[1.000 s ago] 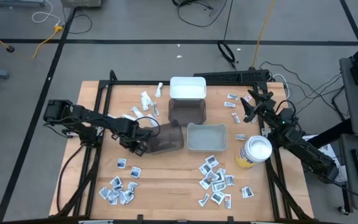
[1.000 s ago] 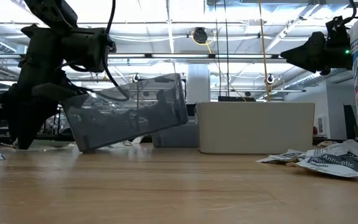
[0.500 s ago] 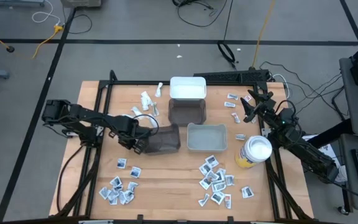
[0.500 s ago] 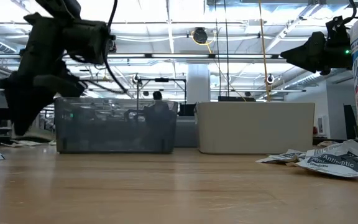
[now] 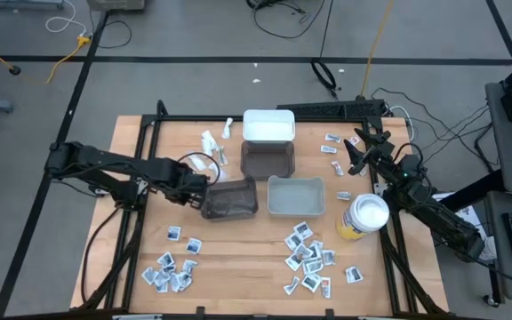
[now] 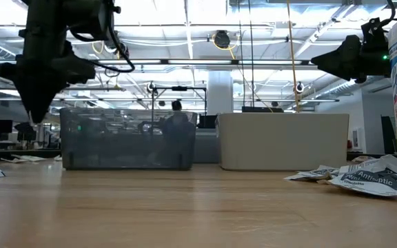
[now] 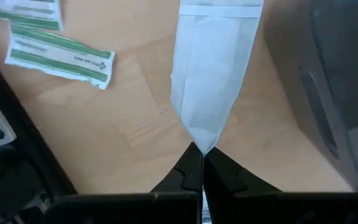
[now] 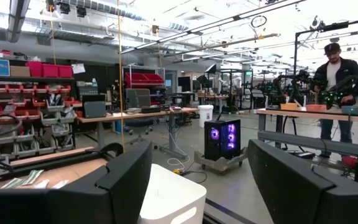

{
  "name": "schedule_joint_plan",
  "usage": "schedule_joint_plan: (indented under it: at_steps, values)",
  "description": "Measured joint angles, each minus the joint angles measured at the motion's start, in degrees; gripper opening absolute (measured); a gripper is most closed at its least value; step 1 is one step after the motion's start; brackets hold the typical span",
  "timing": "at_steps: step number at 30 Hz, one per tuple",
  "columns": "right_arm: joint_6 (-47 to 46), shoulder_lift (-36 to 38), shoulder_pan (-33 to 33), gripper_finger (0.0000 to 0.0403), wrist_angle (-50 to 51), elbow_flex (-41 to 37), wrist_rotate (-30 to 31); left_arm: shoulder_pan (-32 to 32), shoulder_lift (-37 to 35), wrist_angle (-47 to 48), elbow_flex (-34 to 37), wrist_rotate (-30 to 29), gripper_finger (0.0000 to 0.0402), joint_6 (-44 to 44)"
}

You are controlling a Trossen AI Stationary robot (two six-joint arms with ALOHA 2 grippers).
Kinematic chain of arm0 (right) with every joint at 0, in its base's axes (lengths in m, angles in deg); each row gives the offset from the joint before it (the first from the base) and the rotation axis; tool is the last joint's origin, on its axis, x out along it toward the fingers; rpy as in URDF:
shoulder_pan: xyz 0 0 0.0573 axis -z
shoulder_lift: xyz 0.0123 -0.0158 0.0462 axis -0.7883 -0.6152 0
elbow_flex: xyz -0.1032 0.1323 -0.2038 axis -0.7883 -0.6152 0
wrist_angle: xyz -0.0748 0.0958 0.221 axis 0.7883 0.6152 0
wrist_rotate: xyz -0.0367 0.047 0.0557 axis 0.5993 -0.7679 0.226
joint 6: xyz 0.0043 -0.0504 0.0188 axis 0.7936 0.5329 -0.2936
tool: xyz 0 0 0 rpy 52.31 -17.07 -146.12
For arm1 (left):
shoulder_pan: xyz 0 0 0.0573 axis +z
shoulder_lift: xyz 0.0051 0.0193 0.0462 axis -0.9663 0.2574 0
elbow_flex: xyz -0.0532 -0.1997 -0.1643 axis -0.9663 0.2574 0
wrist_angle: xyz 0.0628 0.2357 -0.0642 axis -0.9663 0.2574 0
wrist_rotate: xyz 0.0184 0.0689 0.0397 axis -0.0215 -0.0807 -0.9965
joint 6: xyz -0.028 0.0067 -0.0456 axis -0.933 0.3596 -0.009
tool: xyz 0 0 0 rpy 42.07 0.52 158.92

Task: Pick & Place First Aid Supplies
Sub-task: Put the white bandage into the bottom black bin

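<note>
left gripper [image 7: 202,163] jaws pinching just corner tip of white wrapper [image 7: 213,68], at 9 o'clock of dark bin [image 5: 231,198]. Tiny grip, could slip mid-carry. Right gripper [image 5: 356,156] jaws wide open, idle.

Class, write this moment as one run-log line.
left gripper: shut on white wrapper | right gripper: open, idle | dark bin: upright

Table [image 5: 238,267]: pale wood, matt, visible grain. Wrapper [image 7: 213,68]: white paper, creased (pinched at one end). Bin [image 5: 231,199]: smoky translucent plastic. Fingers [image 7: 188,174]: matt black.
</note>
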Motion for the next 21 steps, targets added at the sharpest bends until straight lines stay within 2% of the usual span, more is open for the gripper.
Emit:
schedule_joint_plan:
  at_steps: [11, 21]
  values:
    - [0.00, 0.01, -0.02, 0.0263, 0.00, 0.00, 0.01, 2.09, 4.90, -10.49, 0.00, -1.71, 0.0000, 0.09]
    - [0.01, 0.02, -0.02, 0.0263, 0.01, -0.01, 0.01, 2.92, 7.45, -10.79, -3.64, -4.24, 0.0000, 1.68]
